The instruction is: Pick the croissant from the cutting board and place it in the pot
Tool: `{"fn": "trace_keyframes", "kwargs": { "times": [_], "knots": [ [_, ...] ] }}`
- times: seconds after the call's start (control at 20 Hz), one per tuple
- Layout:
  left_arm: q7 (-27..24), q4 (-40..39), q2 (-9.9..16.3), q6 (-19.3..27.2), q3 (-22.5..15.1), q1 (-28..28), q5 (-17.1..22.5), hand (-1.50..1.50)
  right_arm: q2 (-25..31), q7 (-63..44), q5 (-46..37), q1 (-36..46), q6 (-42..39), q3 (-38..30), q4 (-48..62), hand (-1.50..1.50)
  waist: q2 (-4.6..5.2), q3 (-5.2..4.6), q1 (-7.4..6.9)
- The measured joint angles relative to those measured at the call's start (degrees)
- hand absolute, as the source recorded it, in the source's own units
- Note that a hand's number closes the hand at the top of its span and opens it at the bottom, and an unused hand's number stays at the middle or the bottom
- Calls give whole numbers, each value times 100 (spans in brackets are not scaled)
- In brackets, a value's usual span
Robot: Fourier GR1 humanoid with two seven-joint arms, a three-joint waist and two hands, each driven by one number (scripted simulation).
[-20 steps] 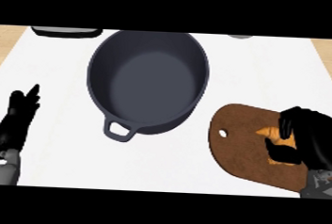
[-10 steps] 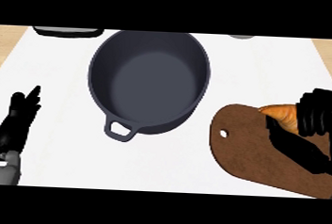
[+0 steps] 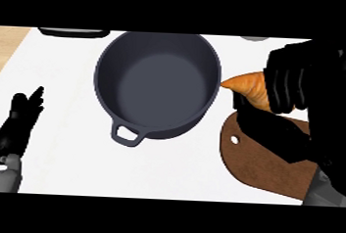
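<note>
My right hand [image 3: 297,80] is raised at the right of the view, its fingers curled round the golden croissant [image 3: 248,86]. The croissant's tip points left, close to the right rim of the dark grey oval pot [image 3: 157,86]. The pot's inside holds nothing I can see, and its loop handle faces the near left. Below the hand lies the brown cutting board [image 3: 264,161], partly hidden by my thumb and forearm. My left hand [image 3: 20,124] rests open at the far left, fingers up.
A dark object [image 3: 73,32] sits at the counter's far edge on the left, and a small grey thing [image 3: 253,38] at the far edge right of the pot. The wooden counter edge [image 3: 5,47] shows at the left.
My right hand has closed on the croissant, lifted it off the cutting board and carried it up and left toward the pot's rim. The left hand has stayed still.
</note>
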State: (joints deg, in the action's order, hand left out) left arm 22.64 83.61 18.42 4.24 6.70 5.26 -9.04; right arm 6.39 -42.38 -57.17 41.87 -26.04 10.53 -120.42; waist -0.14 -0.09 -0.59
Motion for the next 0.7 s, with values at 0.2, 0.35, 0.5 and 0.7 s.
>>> {"fn": "trace_keyframes", "kwargs": {
  "times": [0.2,0.35,0.5,0.7],
  "knots": [
    [0,47,4,-22,31,-4,-16,0,-390,-338,22,830,8,4,942,150,8,-1,-21],
    [-55,-92,38,-75,96,117,4,0,-517,-587,129,1267,288,95,1698,150,20,1,-31],
    [-42,-76,-44,-45,42,113,-53,0,-579,-618,308,1554,548,93,2406,150,22,2,-38],
    [-51,-155,-131,19,-5,178,-142,0,-616,-582,578,1891,1093,272,3502,150,35,3,-69]
  ]
}}
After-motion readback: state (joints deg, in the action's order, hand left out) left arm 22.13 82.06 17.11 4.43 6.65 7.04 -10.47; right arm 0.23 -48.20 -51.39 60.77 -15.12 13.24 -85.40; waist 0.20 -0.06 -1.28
